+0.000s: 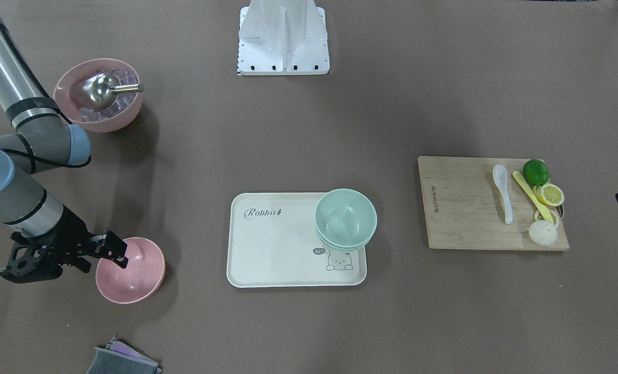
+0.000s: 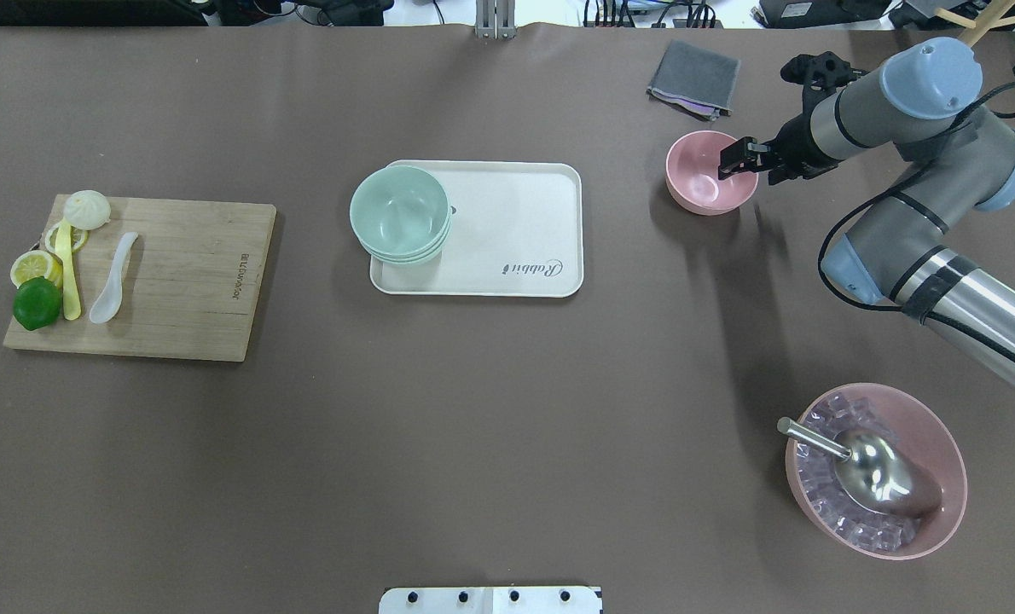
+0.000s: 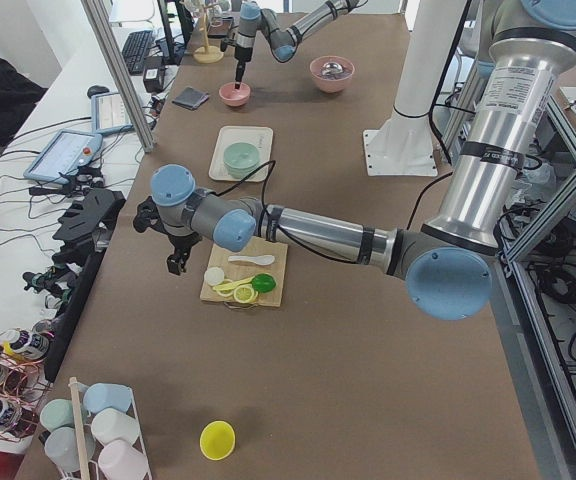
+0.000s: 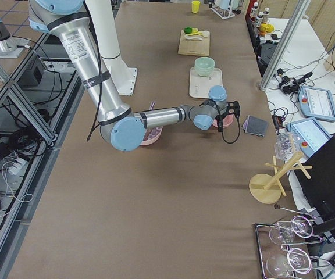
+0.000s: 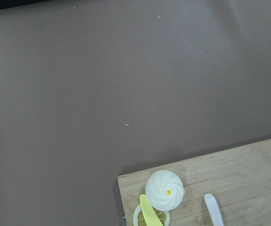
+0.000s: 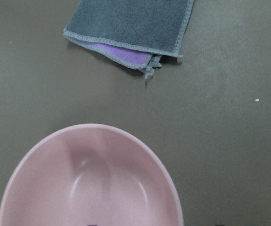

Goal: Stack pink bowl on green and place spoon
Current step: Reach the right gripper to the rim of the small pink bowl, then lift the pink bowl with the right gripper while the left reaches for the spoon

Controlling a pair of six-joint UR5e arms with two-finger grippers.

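Observation:
A small empty pink bowl [image 2: 702, 186] stands on the table right of the white tray [image 2: 516, 222]. My right gripper [image 2: 736, 159] is open, with its fingers over the bowl's right rim; the right wrist view shows the bowl [image 6: 93, 179] close below. A stack of green bowls [image 2: 401, 213] sits on the tray's left end. A white spoon [image 2: 113, 277] and a yellow spoon [image 2: 68, 273] lie on the wooden board [image 2: 192, 281]. My left gripper [image 3: 176, 262] hovers just off the board's far corner; I cannot tell whether it is open or shut.
A large pink bowl [image 2: 874, 469] with ice cubes and a metal scoop stands near the right arm's base. A grey cloth [image 2: 695, 77] lies beyond the small pink bowl. A bun [image 2: 87, 209], lemon slices [image 2: 36, 267] and a lime [image 2: 37, 303] share the board.

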